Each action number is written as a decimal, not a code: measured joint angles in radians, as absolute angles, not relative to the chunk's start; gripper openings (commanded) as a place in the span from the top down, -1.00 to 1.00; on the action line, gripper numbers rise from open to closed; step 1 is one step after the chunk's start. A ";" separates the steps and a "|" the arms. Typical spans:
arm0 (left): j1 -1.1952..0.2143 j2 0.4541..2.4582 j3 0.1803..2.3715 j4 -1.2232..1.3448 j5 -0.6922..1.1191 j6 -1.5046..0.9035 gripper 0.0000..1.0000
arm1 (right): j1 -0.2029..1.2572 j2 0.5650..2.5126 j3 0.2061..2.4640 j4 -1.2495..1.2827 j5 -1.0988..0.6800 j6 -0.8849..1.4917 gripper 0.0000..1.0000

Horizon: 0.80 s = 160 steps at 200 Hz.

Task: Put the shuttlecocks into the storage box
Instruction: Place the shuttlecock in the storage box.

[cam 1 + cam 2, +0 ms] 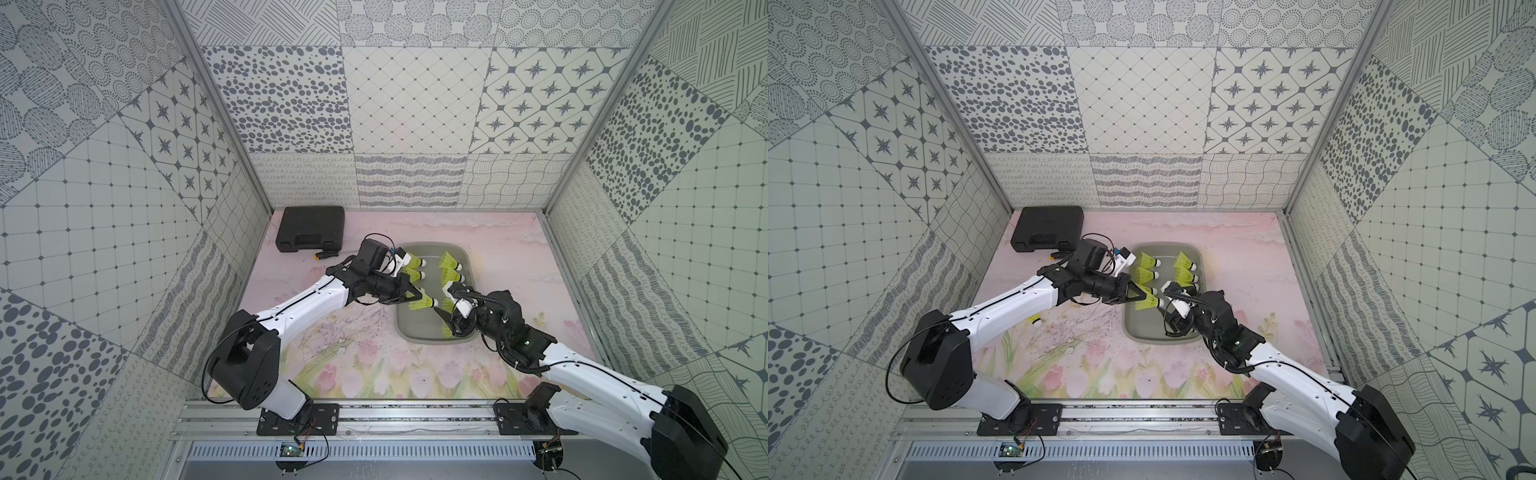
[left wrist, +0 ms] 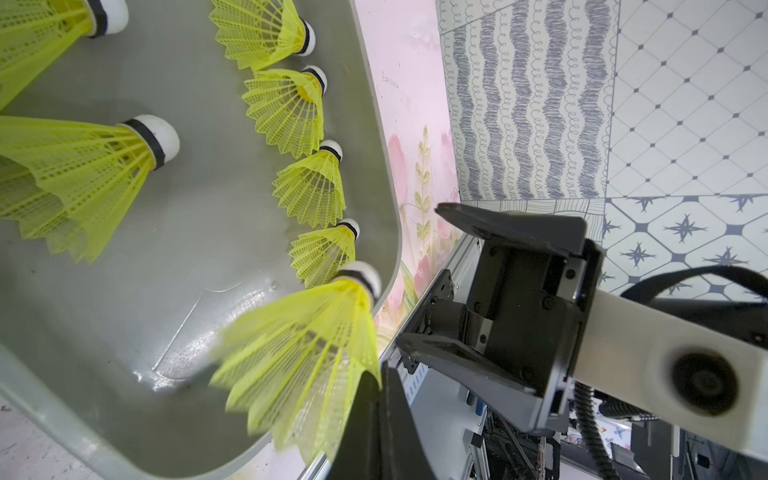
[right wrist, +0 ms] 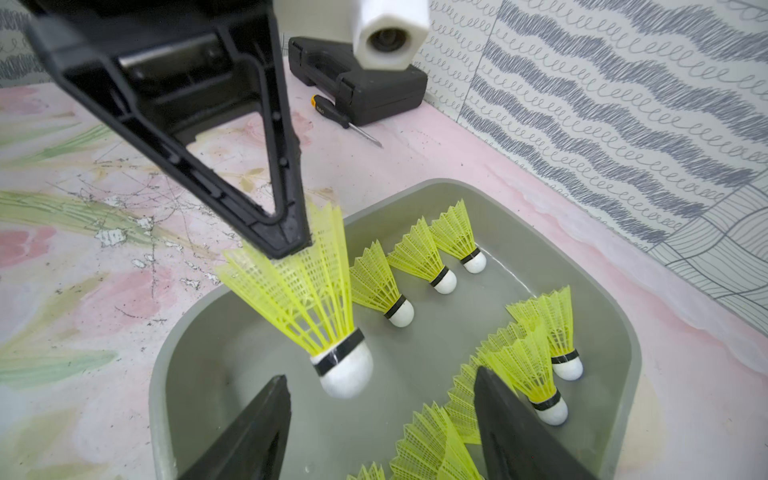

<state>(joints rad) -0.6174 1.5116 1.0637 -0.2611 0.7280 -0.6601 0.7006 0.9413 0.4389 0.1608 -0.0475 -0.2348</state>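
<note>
Clamping left gripper (image 3: 291,245) on skirt edge of 1 shuttlecock (image 3: 320,299), pointing cork sideways toward right gripper; holding right gripper (image 3: 378,374) fingers apart beside it, gripping nothing.

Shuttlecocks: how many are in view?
10 shuttlecocks: eight in the tray, three left, five right partly hidden; one in the left hand; one on the table under the left arm.

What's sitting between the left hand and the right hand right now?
One shuttlecock: the left hand pinches its skirt, and its cork tip points at the open right hand above the storage box. The right wrist view shows it best.
</note>
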 measured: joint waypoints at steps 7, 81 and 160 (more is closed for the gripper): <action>-0.619 1.509 1.050 -0.243 0.720 -0.676 1.00 | 0.701 0.915 0.432 0.160 -0.040 -0.231 -0.49; -0.638 1.531 0.966 -0.123 0.666 -0.785 1.00 | 0.701 0.788 0.409 0.128 0.023 -0.190 -0.52; -0.665 1.576 0.945 -0.094 0.586 -0.832 1.00 | 0.701 0.778 0.409 0.108 0.081 -0.162 -0.51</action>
<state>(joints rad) -0.6651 1.5764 0.9451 -0.0937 0.5858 -0.8318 0.7006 0.7776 0.4088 0.1078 0.0807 -0.1623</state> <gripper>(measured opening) 0.044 0.757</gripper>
